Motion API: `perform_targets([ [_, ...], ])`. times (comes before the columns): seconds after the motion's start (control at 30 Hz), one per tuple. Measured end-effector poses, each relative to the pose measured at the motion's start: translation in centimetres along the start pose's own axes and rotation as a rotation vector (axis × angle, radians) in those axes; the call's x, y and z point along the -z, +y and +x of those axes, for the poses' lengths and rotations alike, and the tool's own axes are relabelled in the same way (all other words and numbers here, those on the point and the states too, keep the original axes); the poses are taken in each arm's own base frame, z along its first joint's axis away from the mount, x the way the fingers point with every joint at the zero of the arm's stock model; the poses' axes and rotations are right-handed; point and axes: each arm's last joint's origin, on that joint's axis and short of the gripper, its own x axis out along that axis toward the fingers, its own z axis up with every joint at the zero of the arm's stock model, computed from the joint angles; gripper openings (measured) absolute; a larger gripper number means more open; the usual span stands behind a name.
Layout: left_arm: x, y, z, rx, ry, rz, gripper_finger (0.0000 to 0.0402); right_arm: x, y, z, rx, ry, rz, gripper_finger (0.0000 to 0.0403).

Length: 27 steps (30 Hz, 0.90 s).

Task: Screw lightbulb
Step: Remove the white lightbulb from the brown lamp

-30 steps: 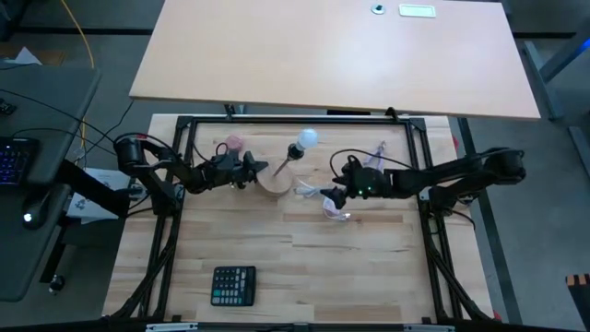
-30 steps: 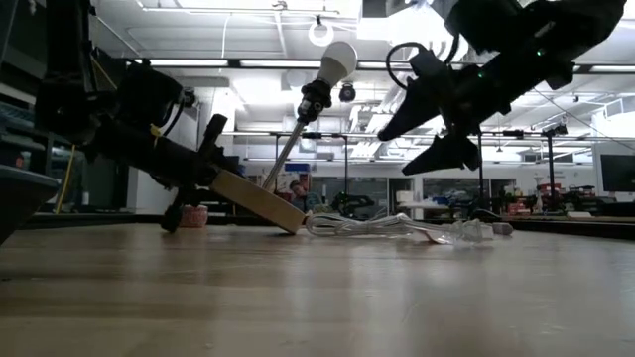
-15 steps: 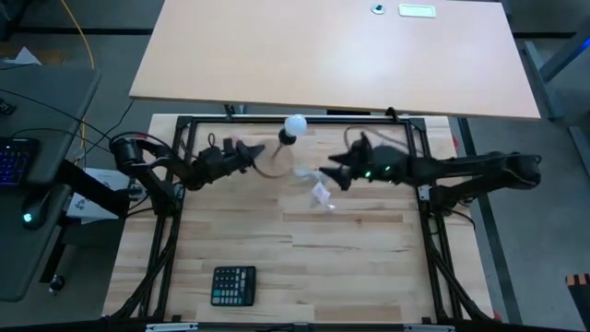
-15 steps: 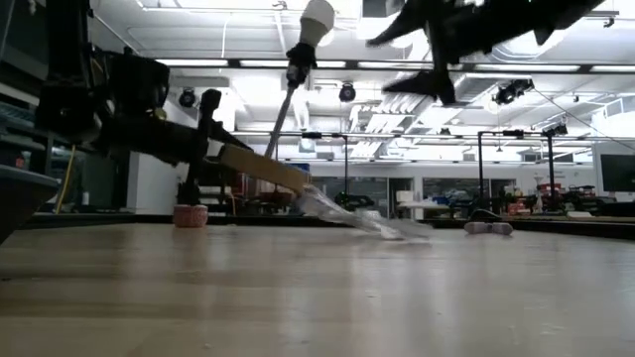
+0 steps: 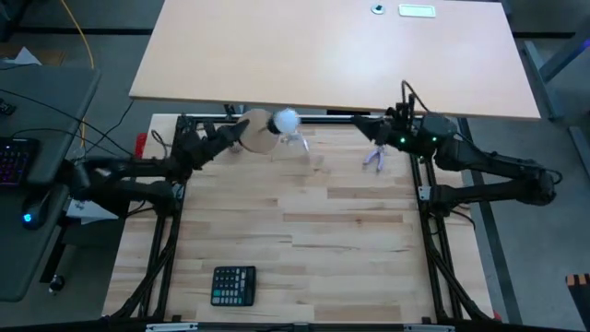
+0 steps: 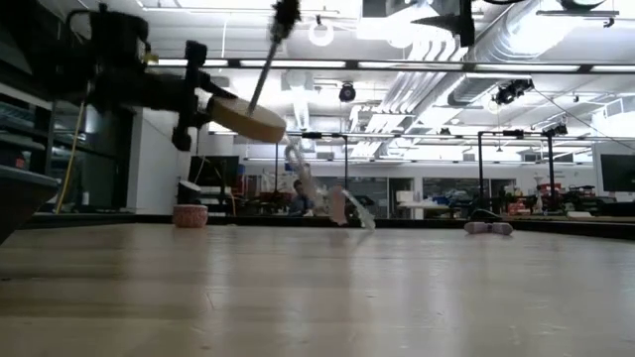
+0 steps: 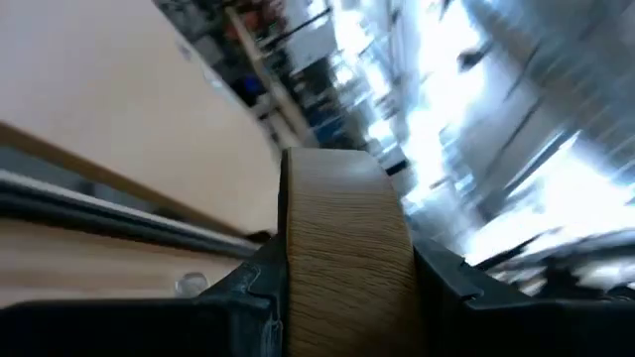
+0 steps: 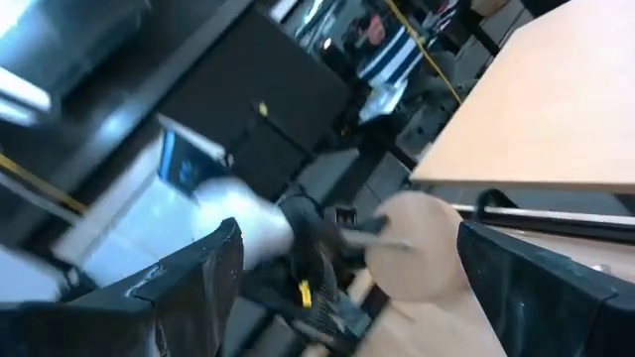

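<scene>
Lightbulb (image 5: 285, 120) sits in the socket of the wooden disc (image 5: 257, 131), raised above the surface (image 5: 304, 240) at its far left. Left hand (image 5: 224, 138) grips the disc's edge. Right hand (image 5: 373, 127) hovers far right, fingers spread, empty.

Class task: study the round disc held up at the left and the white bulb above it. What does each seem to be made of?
Round disc: apparently wood, pale tan with fine grain lines along its edge, matte; the left gripper is clamped on it.
Lightbulb: evenly white with no see-through look, so probably frosted glass or plastic; blur leaves it open.
</scene>
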Motion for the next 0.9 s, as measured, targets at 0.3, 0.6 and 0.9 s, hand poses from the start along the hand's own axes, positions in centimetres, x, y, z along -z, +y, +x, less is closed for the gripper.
perform_targets([
  [0.3, -5.2, -9.0, 1.0, -0.271, 0.104, 0.655, 0.0116, -0.3, 1.5, 2.1, -0.047, -0.142, 0.184, 0.0359],
  [0.6, -10.7, -17.1, -0.7, -0.358, -0.115, 1.056, 0.0120, 2.9, -0.4, 5.4, 0.063, -0.033, 0.717, 0.0359],
  [0.9, -12.6, -19.6, -3.4, -0.360, -0.223, 1.160, 0.0120, 4.4, -0.9, 8.6, -0.047, -0.095, 0.924, 0.0359],
])
